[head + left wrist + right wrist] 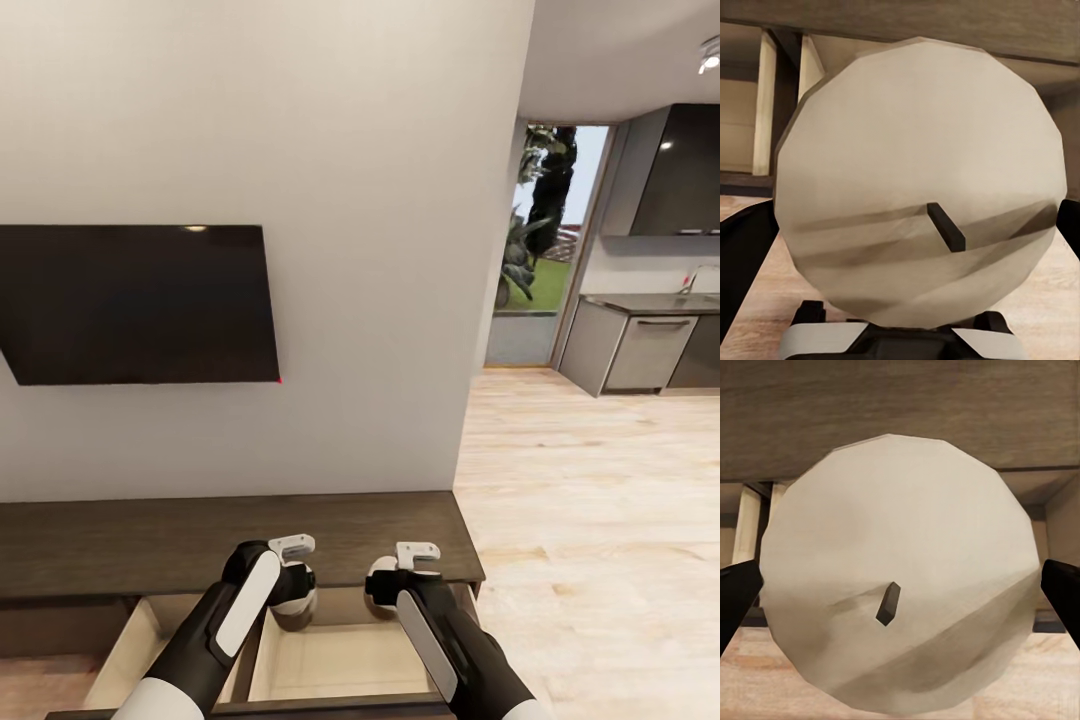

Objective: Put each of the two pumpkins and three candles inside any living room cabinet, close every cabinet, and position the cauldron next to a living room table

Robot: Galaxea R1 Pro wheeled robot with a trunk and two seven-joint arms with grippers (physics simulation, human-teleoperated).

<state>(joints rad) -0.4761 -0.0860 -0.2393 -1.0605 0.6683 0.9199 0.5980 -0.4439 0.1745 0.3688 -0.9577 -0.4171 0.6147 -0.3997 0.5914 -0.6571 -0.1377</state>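
The long dark-brown cabinet (200, 540) stands against the wall below me, with two beige-lined drawers (345, 660) pulled out. My left gripper (292, 592) is shut on a pale candle (294, 616) above the drawers. In the left wrist view, that candle's flat top and dark wick (919, 180) sit between the black fingers (742, 255). My right gripper (386, 588) is shut on another candle (380, 600), whose round top (896, 570) lies between its fingers (1063, 592). The pumpkins, the cauldron and the table are out of view.
A black TV (140, 300) hangs on the wall above the cabinet. To the right the wall ends, and light wood floor (600, 500) runs to a kitchen with grey cabinets (640, 350) and a glass door (540, 250).
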